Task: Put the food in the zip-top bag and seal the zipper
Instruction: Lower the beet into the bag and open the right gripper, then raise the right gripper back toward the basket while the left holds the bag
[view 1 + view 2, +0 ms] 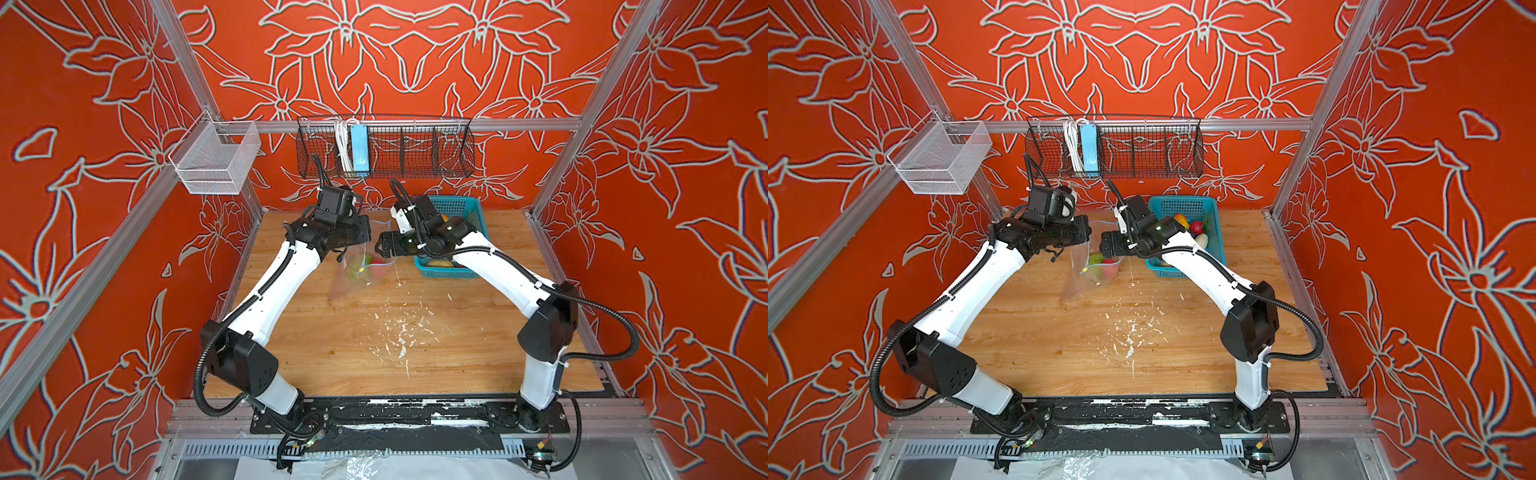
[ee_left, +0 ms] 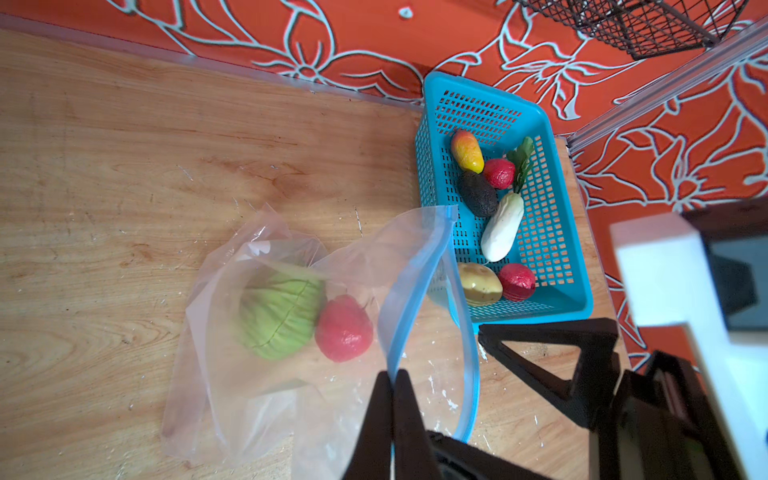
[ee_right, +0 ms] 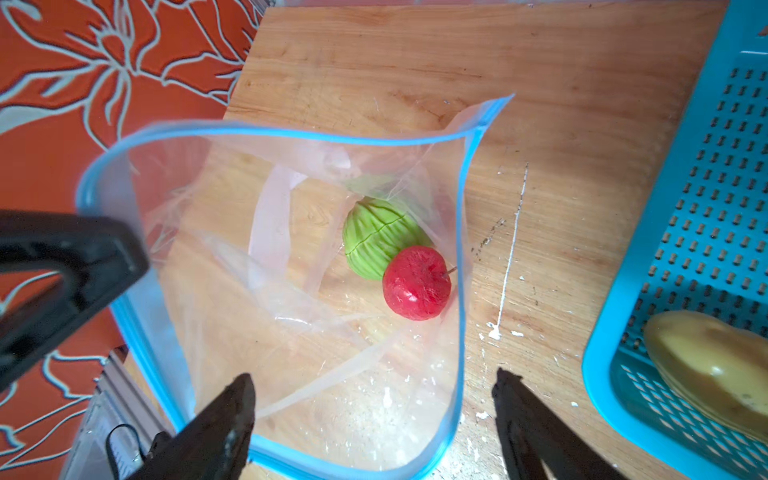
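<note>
Clear plastic, slumped on the tabletop point(image 1: 374, 332) just beside the teal basket point(image 2: 478, 112): that's the zip-top bag point(image 3: 291, 291). A green cabbage point(image 3: 374, 237) and one red apple-like fruit already lie in its bottom, touching. The left claw point(image 2: 392, 376) is pinched tight on one lip of the blue zipper point(image 2: 415, 282), lifting it so the mouth gapes upward. The right claw point(image 3: 374, 376) hangs over that mouth, jaws spread wide, nothing between them. In the basket wait the mango point(image 2: 467, 151), avocado point(image 2: 478, 193), white radish point(image 2: 503, 226) and yellow-green fruit point(image 2: 480, 284), among other pieces.

To my eye the job now is a fetch. The right claw ought to rise straight clear of the mouth before swinging to the basket, so neither finger hooks the slack lip. The yellow-green fruit lies nearest the bag and looks the easy pick: grip it across its short width, carry it over the middle of the opening, and release low. The left claw's pinch must not slacken, or the thin film will likely fold shut.
</note>
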You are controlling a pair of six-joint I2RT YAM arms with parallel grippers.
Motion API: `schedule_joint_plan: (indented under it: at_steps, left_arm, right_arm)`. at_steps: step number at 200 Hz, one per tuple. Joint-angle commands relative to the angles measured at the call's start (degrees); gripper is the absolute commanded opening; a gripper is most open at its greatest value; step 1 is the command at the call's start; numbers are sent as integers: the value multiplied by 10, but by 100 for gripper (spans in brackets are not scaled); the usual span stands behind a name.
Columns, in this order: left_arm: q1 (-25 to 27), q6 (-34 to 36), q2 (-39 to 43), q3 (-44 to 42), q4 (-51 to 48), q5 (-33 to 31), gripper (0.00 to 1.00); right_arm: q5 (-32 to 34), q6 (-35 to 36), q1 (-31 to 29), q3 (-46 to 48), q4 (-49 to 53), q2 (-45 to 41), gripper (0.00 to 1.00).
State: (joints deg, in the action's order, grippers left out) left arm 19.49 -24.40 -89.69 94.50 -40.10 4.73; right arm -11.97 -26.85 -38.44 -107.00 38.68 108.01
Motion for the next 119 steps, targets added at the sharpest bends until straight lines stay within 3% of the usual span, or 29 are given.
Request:
schedule_joint_plan:
  at_steps: [1, 83, 95, 119]
  left_arm:
    - [-2, 10, 13, 14, -7, -27, 0]
    - [-10, 62, 7, 67, -23, -98, 0]
    - [-12, 52, 6, 65, -24, -100, 0]
    - [-13, 48, 7, 61, -29, -94, 0]
  right_arm:
    - [-31, 2, 8, 23, -26, -12, 90]
    - [-7, -19, 76, 67, -14, -71, 90]
    - [-2, -17, 87, 63, -2, -73, 97]
    - [23, -12, 103, 51, 26, -77, 98]
